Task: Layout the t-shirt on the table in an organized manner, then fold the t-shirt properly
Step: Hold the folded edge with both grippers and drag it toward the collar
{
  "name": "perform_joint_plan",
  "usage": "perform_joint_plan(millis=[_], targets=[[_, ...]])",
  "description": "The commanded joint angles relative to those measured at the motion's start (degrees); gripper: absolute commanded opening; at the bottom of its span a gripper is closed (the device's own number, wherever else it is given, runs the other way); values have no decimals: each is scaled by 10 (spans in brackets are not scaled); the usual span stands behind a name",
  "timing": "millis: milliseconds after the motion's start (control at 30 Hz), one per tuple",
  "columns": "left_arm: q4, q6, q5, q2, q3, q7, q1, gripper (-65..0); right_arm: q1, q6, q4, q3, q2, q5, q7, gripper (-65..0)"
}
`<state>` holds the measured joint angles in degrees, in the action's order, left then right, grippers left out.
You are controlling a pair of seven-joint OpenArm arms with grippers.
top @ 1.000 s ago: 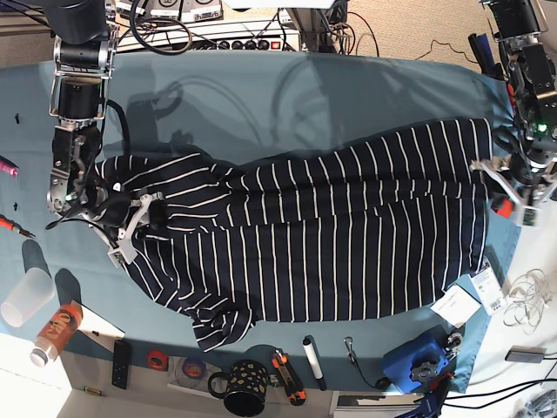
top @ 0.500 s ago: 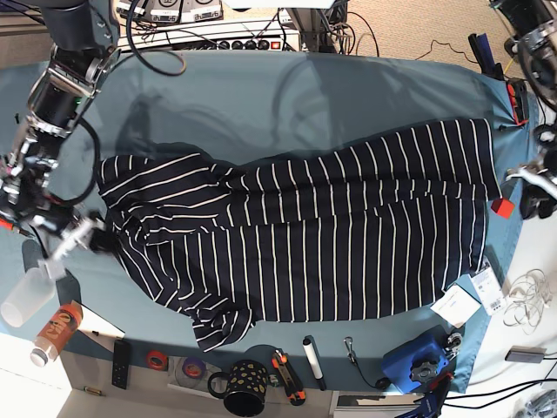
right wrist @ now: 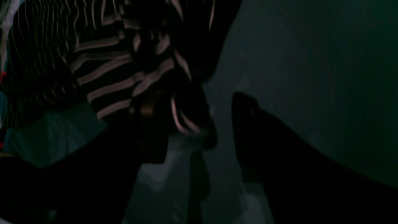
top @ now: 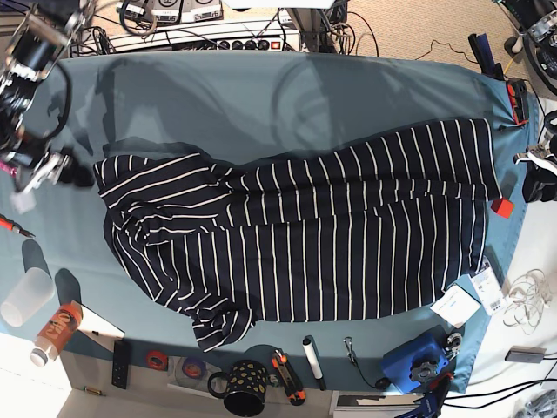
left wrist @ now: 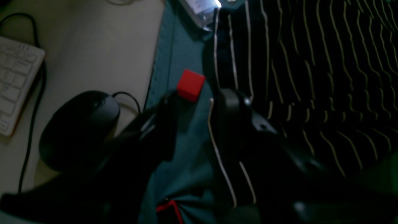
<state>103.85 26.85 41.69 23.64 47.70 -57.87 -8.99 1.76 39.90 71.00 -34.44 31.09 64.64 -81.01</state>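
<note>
Teal table (top: 261, 96) holds my striped t-shirt (top: 331, 235), spread out for folding. My left gripper (left wrist: 192, 124) and right gripper (right wrist: 217, 124) are both spread, holding nothing, beside opposite ends.

Desk (top: 287, 96) w/ teal cloth fills most of the base view, white rim at bottom left. Striped t-shirt (top: 331, 235) lies spread across centre, sleeve bunched toward lower left. Red cube (top: 501, 207) just beside shirt's right edge. Left side: clear cup (top: 24, 296), orange bottle (top: 54, 333). Bottom edge: remote (top: 121, 363), tape roll (top: 156, 359), spotted mug (top: 242, 387), marker (top: 313, 360). Paper tags (top: 470, 298) lower right.
</note>
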Motion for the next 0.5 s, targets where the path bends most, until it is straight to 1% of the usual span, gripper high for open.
perform_joint_plan(millis=[0,200,300,400,467], targets=[[9,1,12,11,3,13,4,-426,5,1,9,-4,12,20,10,-330],[9,0,12,11,3,13,4,-426,4,1,9,-4,-41,-13,10,-330],[9,1,12,11,3,13,4,-426,5,1,9,-4,-67,-65,10,-330],[9,1,12,11,3,13,4,-426,4,1,9,-4,-82,-127,30,-330],[9,1,12,11,3,13,4,-426,4,1,9,-4,-85,-135,31,-336]])
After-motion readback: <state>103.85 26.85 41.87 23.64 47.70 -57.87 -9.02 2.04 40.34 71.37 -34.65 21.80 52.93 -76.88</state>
